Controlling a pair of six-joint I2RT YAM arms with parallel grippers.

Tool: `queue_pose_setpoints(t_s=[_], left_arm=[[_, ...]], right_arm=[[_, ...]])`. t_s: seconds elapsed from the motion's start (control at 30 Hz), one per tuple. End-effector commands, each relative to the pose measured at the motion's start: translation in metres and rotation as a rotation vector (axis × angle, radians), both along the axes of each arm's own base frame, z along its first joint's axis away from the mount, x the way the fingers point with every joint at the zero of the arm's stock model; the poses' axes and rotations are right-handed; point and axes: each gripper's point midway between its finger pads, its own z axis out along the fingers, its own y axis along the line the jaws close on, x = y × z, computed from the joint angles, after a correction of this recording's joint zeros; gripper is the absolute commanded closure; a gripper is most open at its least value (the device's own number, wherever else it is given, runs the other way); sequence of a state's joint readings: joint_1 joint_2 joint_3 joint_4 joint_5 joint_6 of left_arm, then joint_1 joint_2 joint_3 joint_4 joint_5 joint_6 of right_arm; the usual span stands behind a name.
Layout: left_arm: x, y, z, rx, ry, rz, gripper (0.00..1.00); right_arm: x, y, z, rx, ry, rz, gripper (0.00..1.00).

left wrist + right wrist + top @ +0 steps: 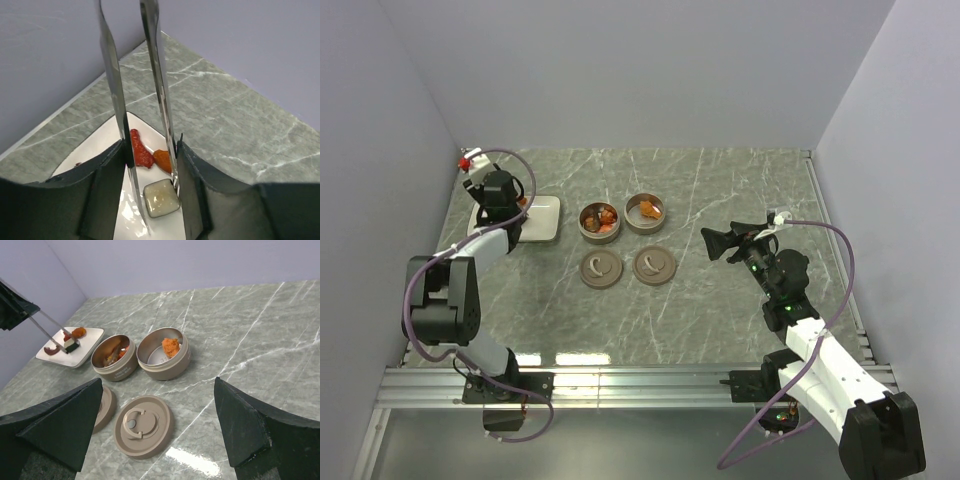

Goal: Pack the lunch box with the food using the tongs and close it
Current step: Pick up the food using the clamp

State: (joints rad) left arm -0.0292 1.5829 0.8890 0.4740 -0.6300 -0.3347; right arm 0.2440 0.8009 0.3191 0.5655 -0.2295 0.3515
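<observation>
My left gripper is shut on the metal tongs, whose two blades reach down to the white plate. A white cube of food lies between the blade tips, and the right blade touches its corner. Beside it on the plate lie a red piece and an orange piece. The lunch box is two open round tins: the left tin holds mixed food, the right tin one orange piece. My right gripper hangs open and holds nothing.
Two brown lids lie flat in front of the tins. The plate sits at the far left near the side wall, with the left gripper over it. The right gripper hovers to the right of the tins.
</observation>
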Motion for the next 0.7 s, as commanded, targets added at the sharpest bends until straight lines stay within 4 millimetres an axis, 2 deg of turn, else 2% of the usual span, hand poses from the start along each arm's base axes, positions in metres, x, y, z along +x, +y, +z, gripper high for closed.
queue_pose_setpoints(t_s=[0.0,0.03,0.13,0.23,0.4,0.5,0.53,0.6,0.63,0.67], left_arm=[[0.015,-0.004,0.022,-0.019,-0.072,-0.027,0.54],[0.016,-0.005,0.022,-0.023,-0.074,-0.033,0.62],[0.014,-0.01,0.028,-0.03,-0.094,-0.065,0.75],[0.009,-0.02,0.038,-0.033,-0.109,-0.105,0.8],[0.0,-0.044,0.06,-0.01,-0.14,-0.161,0.82],[-0.005,-0.074,0.076,0.015,-0.158,-0.226,0.82],[-0.005,-0.095,0.084,0.029,-0.166,-0.271,0.82],[-0.005,-0.118,0.096,0.043,-0.181,-0.321,0.82],[-0.005,-0.143,0.106,0.057,-0.193,-0.375,0.82],[-0.005,-0.157,0.11,0.06,-0.197,-0.409,0.82]], right_arm=[[0.0,-0.002,0.006,0.014,-0.027,-0.005,0.01],[0.0,-0.001,0.006,0.014,-0.027,-0.005,0.01],[0.0,-0.002,0.006,0.013,-0.028,-0.008,0.01],[0.001,-0.003,0.006,0.014,-0.029,-0.016,0.01],[0.0,-0.004,0.008,0.016,-0.035,-0.02,0.01],[0.0,-0.005,0.007,0.018,-0.033,-0.028,0.01],[0.001,-0.006,0.008,0.017,-0.035,-0.033,0.01],[0.001,-0.006,0.009,0.018,-0.039,-0.033,0.01],[0.001,-0.006,0.009,0.017,-0.036,-0.033,0.01],[0.001,-0.007,0.009,0.018,-0.036,-0.036,0.01]])
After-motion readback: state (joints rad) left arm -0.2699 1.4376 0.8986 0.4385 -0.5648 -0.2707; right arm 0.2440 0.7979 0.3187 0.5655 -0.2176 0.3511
